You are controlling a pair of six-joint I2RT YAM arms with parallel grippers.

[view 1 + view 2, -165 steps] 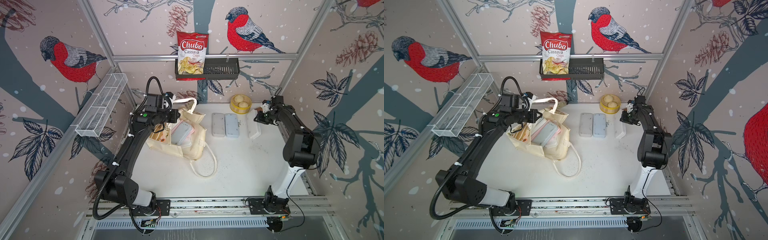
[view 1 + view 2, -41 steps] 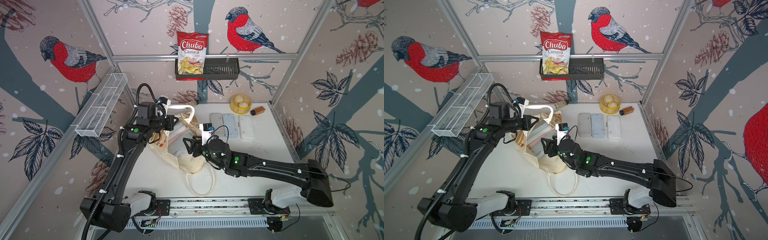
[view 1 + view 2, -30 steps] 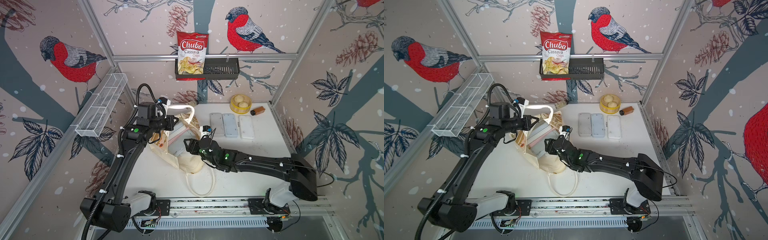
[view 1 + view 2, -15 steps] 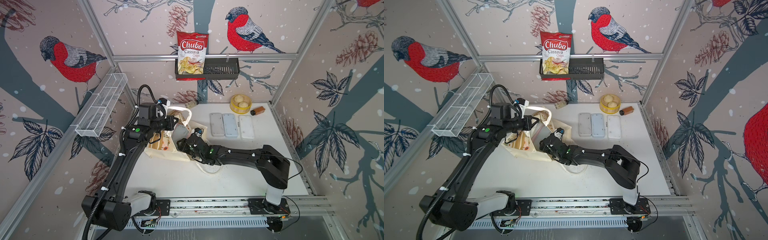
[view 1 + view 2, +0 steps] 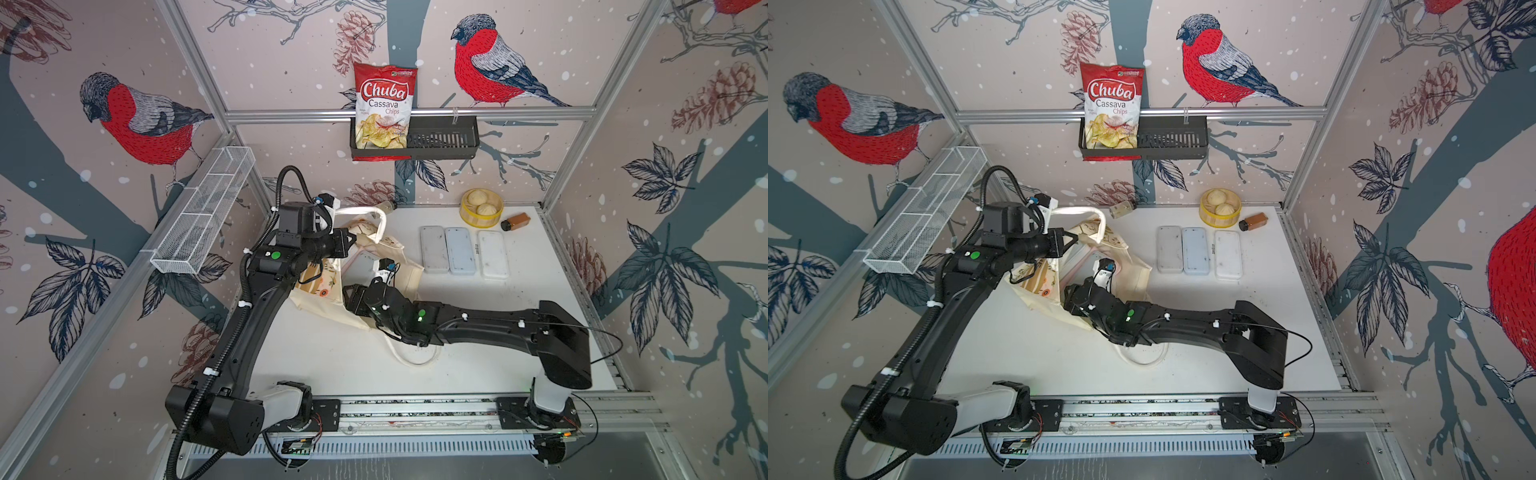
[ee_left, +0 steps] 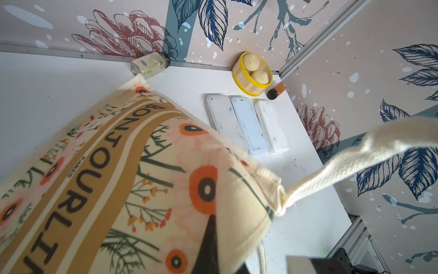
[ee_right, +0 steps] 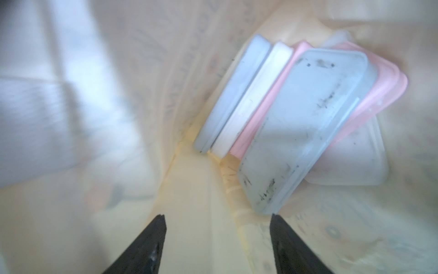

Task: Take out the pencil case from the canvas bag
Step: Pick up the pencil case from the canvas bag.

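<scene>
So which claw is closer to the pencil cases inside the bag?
Right. The right gripper is open inside the bag, just short of the pencil cases. The left gripper pinches the bag's rim above.

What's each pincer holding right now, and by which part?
The bag, rim near a handle, in the left pincer; right pincer is open inside it, empty.

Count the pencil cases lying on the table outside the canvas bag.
3, in a row at the back of the table: grey case, pale blue case, white case. Others lie stacked inside the canvas bag, some possibly hidden.
</scene>
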